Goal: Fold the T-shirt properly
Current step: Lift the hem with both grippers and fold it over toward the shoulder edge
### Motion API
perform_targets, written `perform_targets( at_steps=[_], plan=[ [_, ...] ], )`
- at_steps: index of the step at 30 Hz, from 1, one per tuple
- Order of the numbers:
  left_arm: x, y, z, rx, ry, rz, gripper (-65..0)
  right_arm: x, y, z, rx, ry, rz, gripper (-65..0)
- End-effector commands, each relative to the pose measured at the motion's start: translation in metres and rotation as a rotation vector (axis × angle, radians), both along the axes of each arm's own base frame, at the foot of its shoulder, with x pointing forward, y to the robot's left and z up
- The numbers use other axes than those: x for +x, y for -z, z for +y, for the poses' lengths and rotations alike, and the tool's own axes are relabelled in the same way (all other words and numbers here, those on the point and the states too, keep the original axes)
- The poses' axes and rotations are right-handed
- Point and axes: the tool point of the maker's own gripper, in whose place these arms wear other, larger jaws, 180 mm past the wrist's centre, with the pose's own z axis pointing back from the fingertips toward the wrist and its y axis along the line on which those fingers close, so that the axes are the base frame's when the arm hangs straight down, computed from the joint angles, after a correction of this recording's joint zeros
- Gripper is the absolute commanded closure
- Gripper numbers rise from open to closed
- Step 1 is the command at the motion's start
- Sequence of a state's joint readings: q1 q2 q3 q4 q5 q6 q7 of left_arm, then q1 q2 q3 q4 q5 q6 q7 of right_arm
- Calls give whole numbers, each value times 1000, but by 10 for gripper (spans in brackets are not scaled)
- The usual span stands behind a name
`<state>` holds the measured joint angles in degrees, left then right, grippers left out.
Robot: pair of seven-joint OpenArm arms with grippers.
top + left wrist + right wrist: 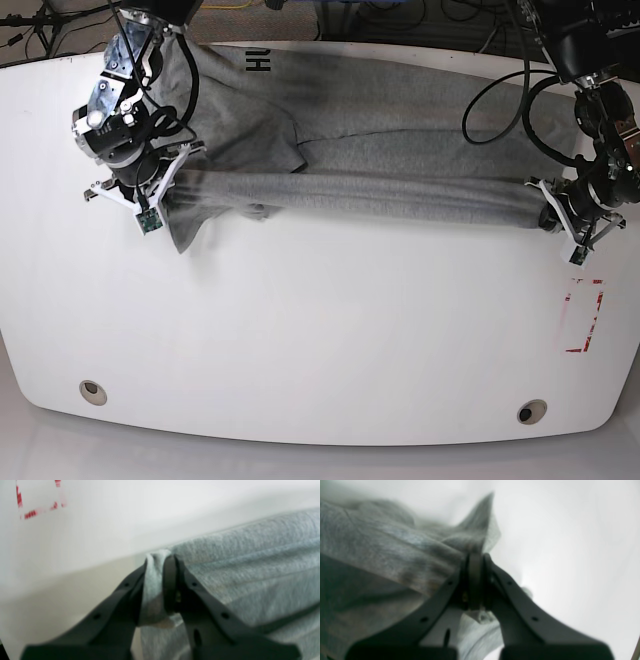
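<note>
On white table (320,350): grey T-shirt (380,160), red-taped rectangle (583,317).

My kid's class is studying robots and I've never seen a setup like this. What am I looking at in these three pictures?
Two robot arms work at a white table. The wide picture looks down from above; the two close-ups come from cameras on each arm's wrist. A grey T-shirt lies across the table, its near edge stretched taut between the arms. The left pincer, on the right in the overhead view, is shut on one end; the right pincer is shut on the other. Red tape marks sit near the table's edge.
</note>
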<state>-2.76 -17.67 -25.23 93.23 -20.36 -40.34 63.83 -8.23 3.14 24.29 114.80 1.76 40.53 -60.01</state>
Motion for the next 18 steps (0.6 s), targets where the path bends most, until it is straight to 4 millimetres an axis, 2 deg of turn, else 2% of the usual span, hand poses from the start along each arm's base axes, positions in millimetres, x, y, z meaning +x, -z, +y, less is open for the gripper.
perform_targets(
  at_steps=[1, 8, 18],
  plan=[
    [0, -10, 12, 43, -10, -18, -39, -8, 0, -4, -15, 12, 3, 0],
    [-22, 7, 18, 60, -10, 45, -40, -38, 22, 4, 8, 17, 85, 0],
    [-53, 27, 26, 86, -7, 131, -42, -58, 34, 8, 20, 20, 137, 0]
  ],
)
